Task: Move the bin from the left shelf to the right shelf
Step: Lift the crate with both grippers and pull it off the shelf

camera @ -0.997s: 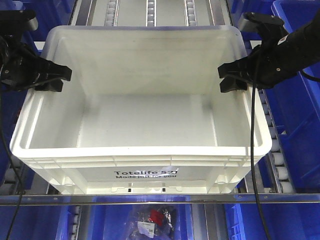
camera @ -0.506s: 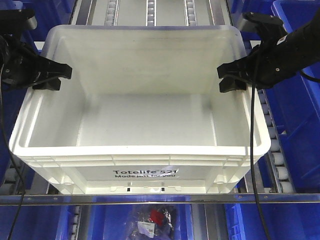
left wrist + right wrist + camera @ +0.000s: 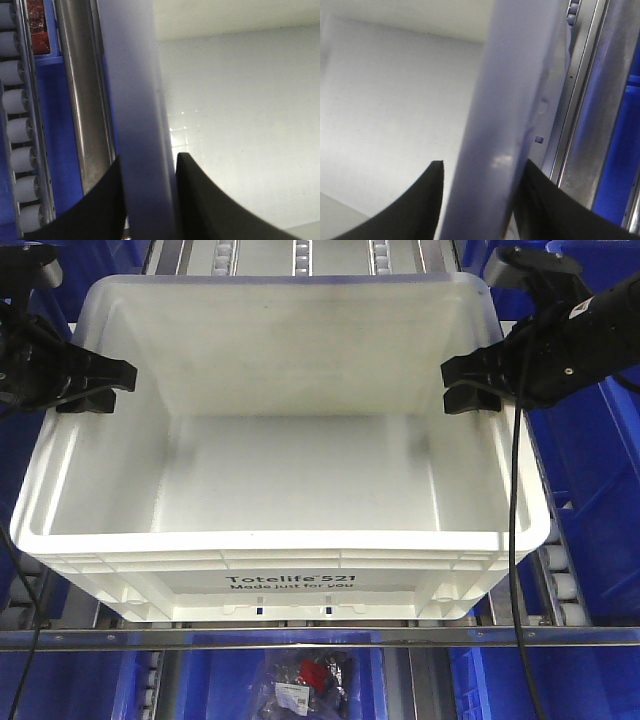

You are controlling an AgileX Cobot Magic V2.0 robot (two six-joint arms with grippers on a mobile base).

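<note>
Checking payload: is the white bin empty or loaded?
Empty. The front view shows the bin with a bare white floor and walls, nothing inside.

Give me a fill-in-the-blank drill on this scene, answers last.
The left gripper and right gripper each pinch the top ____ of the bin.
Inside, the bin is ____.
The print on its front reads Totelife ____.
Answers: rim; empty; 521.

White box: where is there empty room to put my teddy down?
Inside the large white plastic bin, the whole floor is bare, bordered by its four walls. The side rims are crowded: the left gripper and the right gripper clamp them.
</note>
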